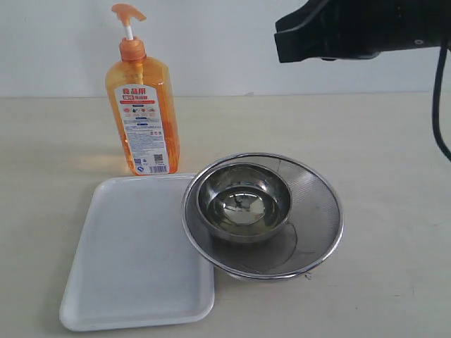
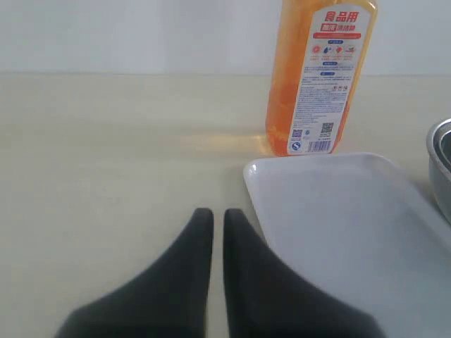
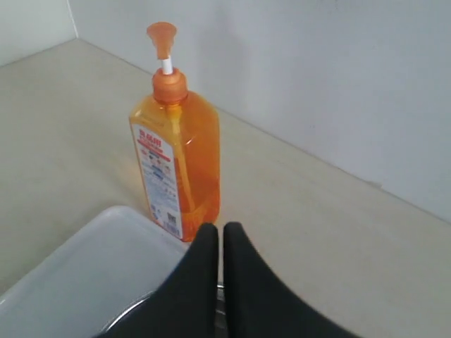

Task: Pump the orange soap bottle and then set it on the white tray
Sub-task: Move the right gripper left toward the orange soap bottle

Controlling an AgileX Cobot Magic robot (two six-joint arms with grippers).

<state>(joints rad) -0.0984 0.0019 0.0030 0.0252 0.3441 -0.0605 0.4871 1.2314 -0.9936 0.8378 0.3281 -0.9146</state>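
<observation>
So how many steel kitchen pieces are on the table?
2. A round steel mesh strainer sits at the right edge of the white tray, and a smaller steel bowl sits inside it. None seems hidden.

Robotics lab test station: a plain pale desk [image 1: 394, 282] stands against a blank white wall [image 1: 211, 42], with a black robot arm [image 1: 352, 28] reaching in above it and a dark cable [image 1: 440, 105] trailing down beside it. Kitchen props are set out close together on the desk: an orange soap bottle [image 1: 143, 105], a white tray [image 1: 134, 260], and a steel mesh strainer [image 1: 310, 232] with a steel bowl [image 1: 243, 204] sitting inside it.
</observation>
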